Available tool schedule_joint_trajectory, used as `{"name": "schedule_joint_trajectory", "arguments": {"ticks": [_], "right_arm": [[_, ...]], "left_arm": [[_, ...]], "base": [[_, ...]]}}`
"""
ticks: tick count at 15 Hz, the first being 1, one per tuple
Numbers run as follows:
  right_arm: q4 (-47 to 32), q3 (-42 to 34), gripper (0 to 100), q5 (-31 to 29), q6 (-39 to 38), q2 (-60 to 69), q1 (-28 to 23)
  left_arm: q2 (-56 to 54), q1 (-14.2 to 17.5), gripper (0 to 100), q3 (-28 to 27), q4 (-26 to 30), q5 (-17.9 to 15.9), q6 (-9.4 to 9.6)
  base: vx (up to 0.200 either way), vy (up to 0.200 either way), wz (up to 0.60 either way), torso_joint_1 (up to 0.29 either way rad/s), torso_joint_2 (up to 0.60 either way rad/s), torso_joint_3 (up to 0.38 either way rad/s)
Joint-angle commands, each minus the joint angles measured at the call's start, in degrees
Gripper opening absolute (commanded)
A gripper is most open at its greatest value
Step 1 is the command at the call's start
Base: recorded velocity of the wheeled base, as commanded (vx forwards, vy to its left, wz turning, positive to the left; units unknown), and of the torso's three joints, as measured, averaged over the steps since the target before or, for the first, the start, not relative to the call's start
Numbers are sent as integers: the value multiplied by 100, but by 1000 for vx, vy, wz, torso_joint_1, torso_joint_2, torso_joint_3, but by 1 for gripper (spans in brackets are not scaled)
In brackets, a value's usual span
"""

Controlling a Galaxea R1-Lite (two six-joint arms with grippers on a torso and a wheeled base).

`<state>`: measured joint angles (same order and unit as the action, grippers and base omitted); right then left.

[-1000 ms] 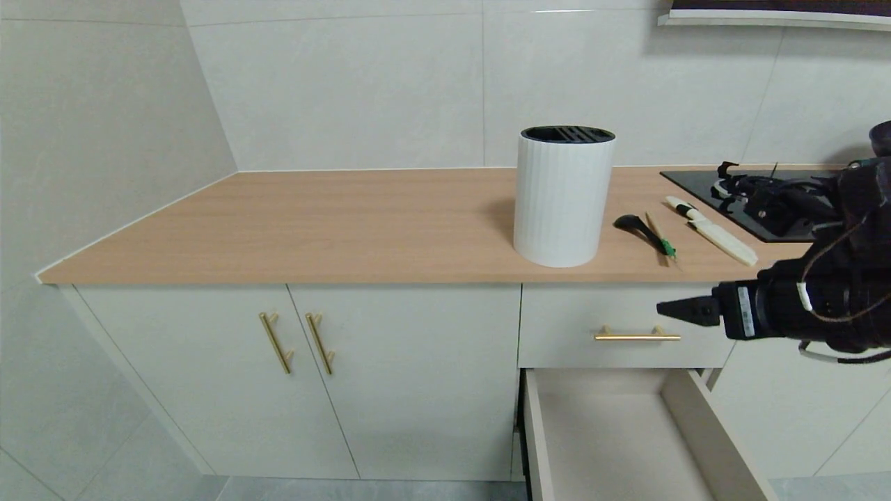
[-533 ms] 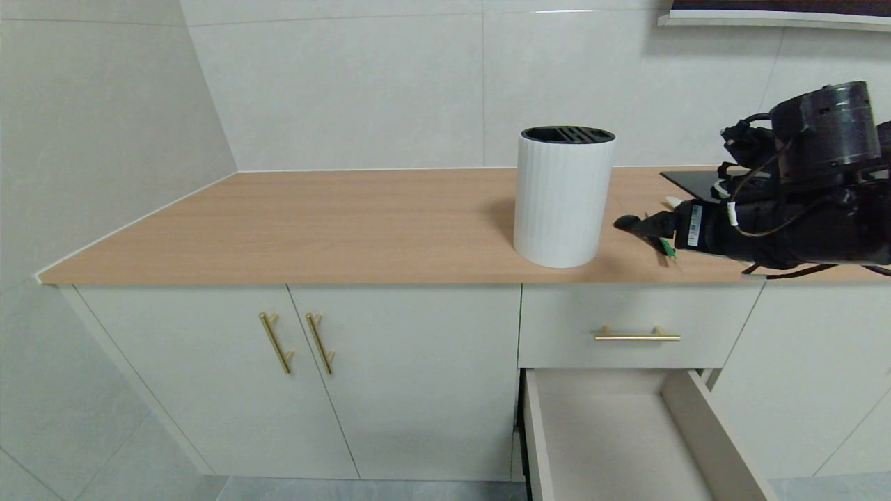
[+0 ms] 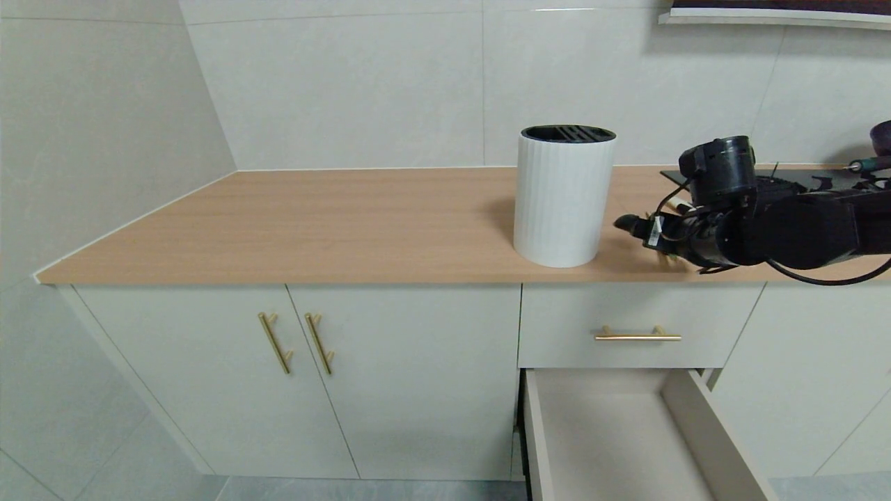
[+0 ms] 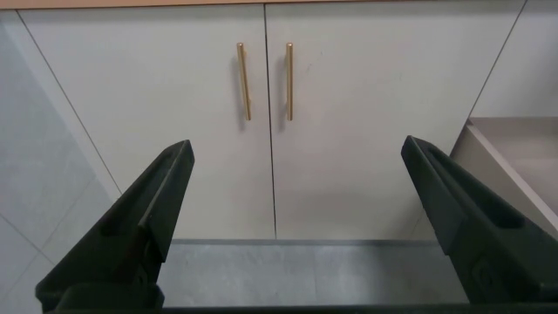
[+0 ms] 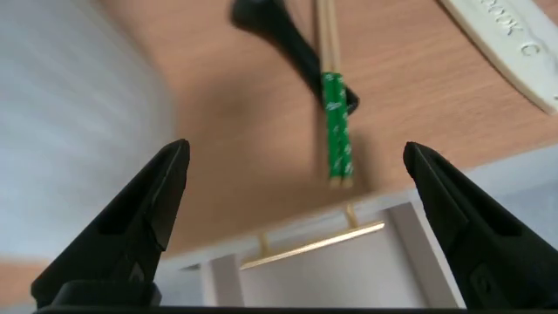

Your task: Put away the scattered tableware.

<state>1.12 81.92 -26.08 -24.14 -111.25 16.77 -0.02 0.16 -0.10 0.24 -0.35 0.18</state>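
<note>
A black spoon (image 3: 625, 223) and chopsticks with green ends (image 5: 336, 131) lie on the wooden counter (image 3: 348, 223), just right of the white ribbed utensil holder (image 3: 564, 198). A white knife (image 5: 514, 44) lies further right. My right gripper (image 3: 646, 227) hovers low over the counter's front edge by the spoon and chopsticks, open (image 5: 295, 153), holding nothing. The spoon (image 5: 279, 35) and the chopsticks lie between its fingers' line of sight. My left gripper (image 4: 296, 153) is open and faces the lower cabinet doors (image 4: 261, 131).
An open drawer (image 3: 543, 431) sticks out below the shut drawer with the gold handle (image 3: 637, 337). A black cooktop (image 3: 696, 182) is at the counter's right end. The counter's left half is bare wood, with tiled walls behind.
My right arm moved forward at about the same height, over the spoon and chopsticks. The utensils have not moved.
</note>
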Motion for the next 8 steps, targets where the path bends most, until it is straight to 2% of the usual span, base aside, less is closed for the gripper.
{"name": "schedule_joint_trajectory", "arguments": {"ticks": [1,8], "right_arm": [[-7,43,100,-3,6,-151,-69],[-33,78,100,-3,41,-318,-148]], "left_arm": [[2,2,100,1,2,0,-1],[2,2,100,1,2,0,-1]], "base": [[0,0,0,0,0,0],[0,0,0,0,0,0]]}}
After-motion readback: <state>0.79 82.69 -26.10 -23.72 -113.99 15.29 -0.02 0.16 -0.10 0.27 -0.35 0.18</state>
